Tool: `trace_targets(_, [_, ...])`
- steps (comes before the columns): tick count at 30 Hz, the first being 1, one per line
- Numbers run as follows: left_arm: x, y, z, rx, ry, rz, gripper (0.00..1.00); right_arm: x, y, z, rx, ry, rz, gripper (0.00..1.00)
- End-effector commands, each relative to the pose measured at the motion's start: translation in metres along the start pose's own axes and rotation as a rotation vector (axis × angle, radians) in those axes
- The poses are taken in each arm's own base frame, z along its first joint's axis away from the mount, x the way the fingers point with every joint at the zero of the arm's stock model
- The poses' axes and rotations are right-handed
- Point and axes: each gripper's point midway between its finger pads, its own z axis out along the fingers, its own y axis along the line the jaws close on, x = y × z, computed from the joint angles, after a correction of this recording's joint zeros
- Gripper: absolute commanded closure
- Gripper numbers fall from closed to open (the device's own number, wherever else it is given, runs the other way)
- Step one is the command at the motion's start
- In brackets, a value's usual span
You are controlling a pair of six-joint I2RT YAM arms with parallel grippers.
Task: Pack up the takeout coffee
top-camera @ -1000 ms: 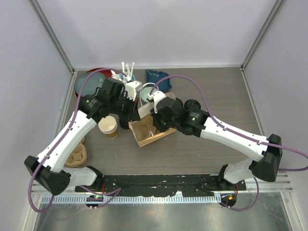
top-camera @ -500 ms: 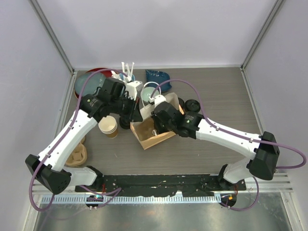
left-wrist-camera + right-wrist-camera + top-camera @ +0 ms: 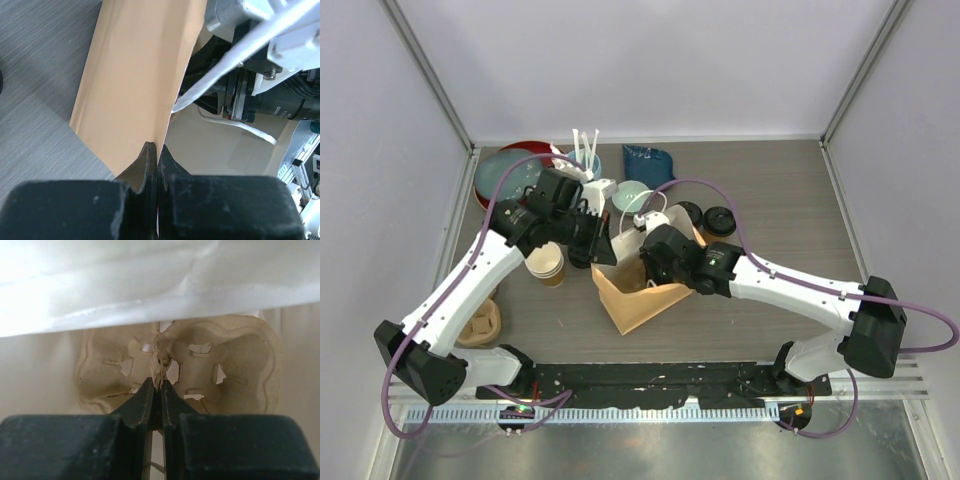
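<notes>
A brown paper bag (image 3: 632, 300) stands open mid-table. My left gripper (image 3: 604, 240) is shut on its rim; in the left wrist view the fingertips (image 3: 156, 149) pinch the bag's wall (image 3: 135, 75). My right gripper (image 3: 655, 268) reaches inside the bag. In the right wrist view it (image 3: 160, 384) is shut on the middle ridge of a pulp cup carrier (image 3: 240, 365). Two black-lidded round items (image 3: 689, 213) (image 3: 721, 221) stand just behind the bag; brown paper shows under the lids, so they are the coffee cups.
A lidless cup stack (image 3: 546, 263) stands left of the bag. Red and teal plates (image 3: 503, 166), a cup of white utensils (image 3: 585, 152) and a blue pouch (image 3: 646, 160) line the back. Spare pulp carriers (image 3: 480, 325) lie near left.
The bag has tipped and shifted toward the near edge. My right gripper has gone deeper into it with the carrier. My left gripper has followed, still on the rim.
</notes>
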Motion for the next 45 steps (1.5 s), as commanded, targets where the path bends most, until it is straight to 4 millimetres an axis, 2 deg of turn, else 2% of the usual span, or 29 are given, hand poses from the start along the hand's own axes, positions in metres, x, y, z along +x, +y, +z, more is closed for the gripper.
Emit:
trace_targets(1, [-0.024, -0.002, -0.009, -0.025, -0.111, 0.000, 1.00, 0.019, -0.007, 0.004, 0.040, 0.033, 0.022, 0.99])
trace_targets(2, [-0.027, 0.007, -0.007, -0.066, -0.121, -0.005, 1.00, 0.020, -0.006, 0.004, 0.042, 0.034, 0.010, 0.99])
trace_targets(8, [-0.042, 0.027, -0.010, -0.191, -0.187, 0.000, 1.00, 0.037, -0.003, 0.006, 0.047, 0.091, -0.102, 0.99])
trace_targets(15, [-0.063, 0.038, -0.016, -0.262, -0.272, 0.033, 1.00, 0.043, 0.008, 0.004, -0.028, 0.121, -0.203, 0.99])
trace_targets(20, [-0.055, 0.018, -0.011, -0.158, -0.234, 0.062, 1.00, 0.045, 0.009, 0.007, -0.032, 0.154, -0.236, 0.99])
trace_targets(25, [-0.053, 0.008, -0.016, -0.121, -0.232, 0.091, 1.00, 0.073, 0.010, 0.029, -0.034, 0.281, -0.224, 0.99])
trace_targets(31, [-0.042, 0.008, -0.014, -0.112, -0.201, 0.085, 1.00, 0.076, 0.000, 0.040, 0.008, 0.300, -0.130, 0.99])
trace_targets(38, [-0.045, 0.010, -0.019, -0.127, -0.213, 0.115, 1.00, 0.081, -0.009, 0.042, 0.039, 0.300, -0.104, 0.99])
trace_targets(41, [-0.043, 0.007, -0.018, -0.107, -0.202, 0.126, 1.00, 0.082, -0.010, 0.045, 0.040, 0.302, -0.102, 0.93])
trace_targets(45, [-0.036, 0.001, -0.015, -0.070, -0.172, 0.149, 1.00, 0.076, -0.007, 0.046, 0.035, 0.291, -0.106, 0.67])
